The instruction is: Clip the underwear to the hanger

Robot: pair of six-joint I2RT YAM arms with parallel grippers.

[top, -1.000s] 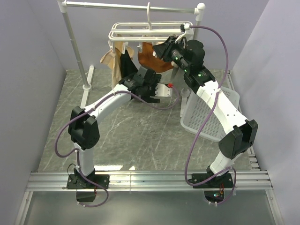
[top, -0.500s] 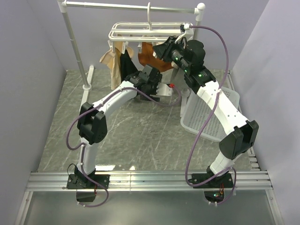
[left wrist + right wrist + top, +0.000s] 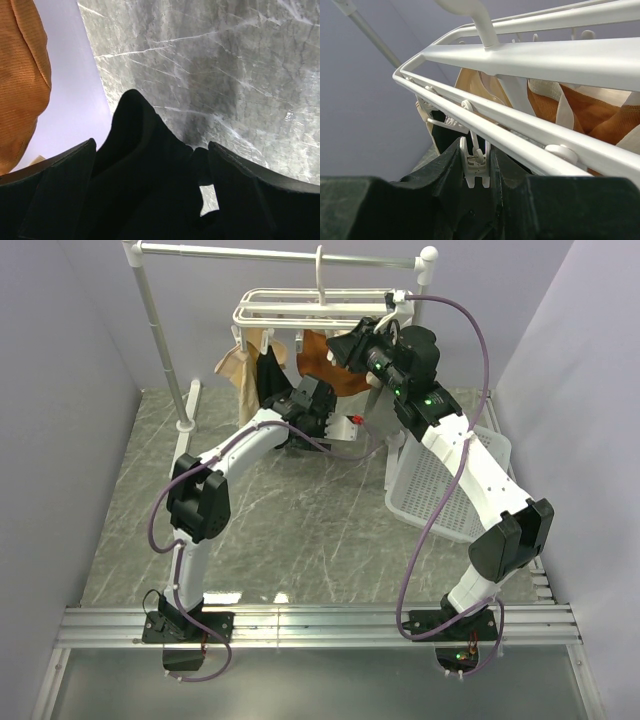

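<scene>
Left gripper (image 3: 151,165) is open near the soft black boxer-brief underwear (image 3: 132,120), raised just below the white barred plastic hanger (image 3: 545,55). Right gripper (image 3: 475,177) is pressed onto a small white dangling clip (image 3: 475,165). Advised: seat the fabric edge fully inside the clip's mouth before releasing.

Matt black soft cloth underwear (image 3: 142,160), glossy white plastic hanger (image 3: 545,57), ribbed orange garment (image 3: 20,75), veined stone-look tabletop (image 3: 225,65)
</scene>
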